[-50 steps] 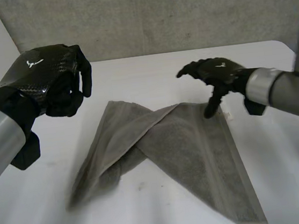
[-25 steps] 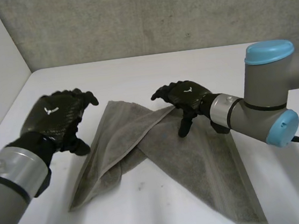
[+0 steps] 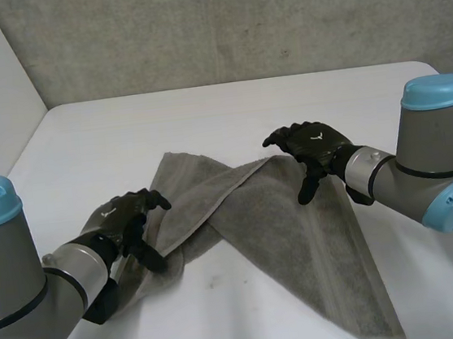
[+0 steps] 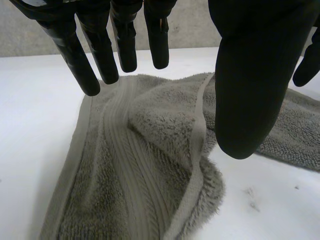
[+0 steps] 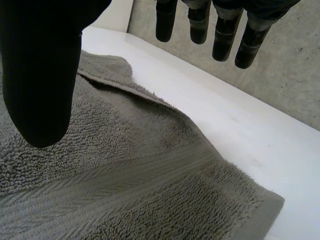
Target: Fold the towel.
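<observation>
Left hand (image 3: pixel 126 222) is wide: fingers straight and spread, thumb well apart, holding nothing. From its wrist cam the fingers (image 4: pixel 85 60) hang over the towel's (image 4: pixel 140 165) striped border and the thumb sits above a rolled-over hem. I can't tell if any tip touches the cloth. In the head view I see this hand over the towel's left strip, toward the table's (image 3: pixel 228 112) near-left corner.

Right hand (image 3: pixel 314 147) is wide too: fingers fanned out, thumb pointing down, nothing gripped. From its wrist cam the thumb (image 5: pixel 40 65) is over the pile, the fingers out past the towel's far hem over bare table. Contact here is unclear as well. In the head view it hovers at the towel's far edge, just right of the peak.

Towel is grey, lying flat-ish on the middle of the table in an upside-down V. The narrow bunched strip runs to the near-left. The wider panel lies partly under it at the peak and runs to the near edge, right of centre. Grey wall (image 3: pixel 234 21) stands behind the table's far edge.
</observation>
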{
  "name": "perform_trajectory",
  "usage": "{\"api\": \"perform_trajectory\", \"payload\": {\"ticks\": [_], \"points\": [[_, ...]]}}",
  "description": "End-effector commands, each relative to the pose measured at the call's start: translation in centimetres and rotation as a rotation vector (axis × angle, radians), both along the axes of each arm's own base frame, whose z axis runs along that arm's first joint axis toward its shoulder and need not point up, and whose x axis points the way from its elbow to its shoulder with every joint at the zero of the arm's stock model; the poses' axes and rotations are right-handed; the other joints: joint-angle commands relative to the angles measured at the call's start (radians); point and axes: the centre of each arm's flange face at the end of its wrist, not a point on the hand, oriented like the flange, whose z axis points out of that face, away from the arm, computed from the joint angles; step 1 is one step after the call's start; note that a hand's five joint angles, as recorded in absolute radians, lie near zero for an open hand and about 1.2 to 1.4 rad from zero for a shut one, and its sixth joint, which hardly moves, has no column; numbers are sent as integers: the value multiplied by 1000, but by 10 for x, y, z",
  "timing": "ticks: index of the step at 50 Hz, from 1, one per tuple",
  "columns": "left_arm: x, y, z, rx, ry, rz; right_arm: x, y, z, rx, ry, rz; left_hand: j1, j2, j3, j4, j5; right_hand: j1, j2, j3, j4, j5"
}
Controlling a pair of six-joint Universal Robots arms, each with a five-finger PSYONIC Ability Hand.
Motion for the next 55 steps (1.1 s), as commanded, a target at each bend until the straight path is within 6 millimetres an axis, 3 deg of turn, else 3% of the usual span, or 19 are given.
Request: {"api": "perform_trajectory", "payload": {"ticks": [1, 10, 19, 33, 40, 44, 49, 51, 52, 54, 55], "points": [[0, 1, -6, 18, -16, 3, 1, 1, -4, 9, 4, 4, 68, 66, 67, 66, 67, -6, 5, 7, 0, -45], [3, -3, -23, 57, -66, 37, 1, 1, -5, 8, 6, 0, 121, 119, 120, 119, 120, -6, 5, 7, 0, -45], [10, -7, -26, 35, -110, 118, 4, 2, -5, 7, 6, 7, 242, 239, 240, 239, 240, -6, 5, 7, 0, -45], [7, -15, -36, -24, -171, 80, 5, 3, -4, 3, 7, 11, 609, 606, 607, 606, 607, -6, 5, 7, 0, -45], [7, -14, -36, -26, -173, 79, 5, 2, -2, -4, 5, 10, 954, 952, 953, 952, 953, -6, 5, 7, 0, -45], [7, -15, -35, -29, -173, 80, 5, 2, 2, -22, 12, 12, 990, 988, 989, 988, 989, -6, 5, 7, 0, -45], [7, -15, -23, -52, -160, 81, 8, 0, 11, -53, 10, 26, 990, 988, 989, 988, 989, -6, 5, 7, 0, -45], [6, -11, -1, -114, -138, 68, 8, -2, 17, -70, 7, 32, 990, 988, 989, 988, 989, -6, 5, 7, 0, -45], [6, -11, -1, -115, -138, 68, 9, -2, 24, -84, 4, 39, 990, 988, 989, 988, 989, -6, 5, 7, 0, -45], [5, -1, 28, -207, -163, 30, 10, -3, 31, -88, 0, 46, 990, 988, 989, 988, 989, 7, 18, 21, 13, -32], [5, -1, 28, -208, -163, 30, 12, -4, 37, -97, -7, 57, 990, 988, 989, 988, 989, 18, 29, 32, 25, -21]]}}
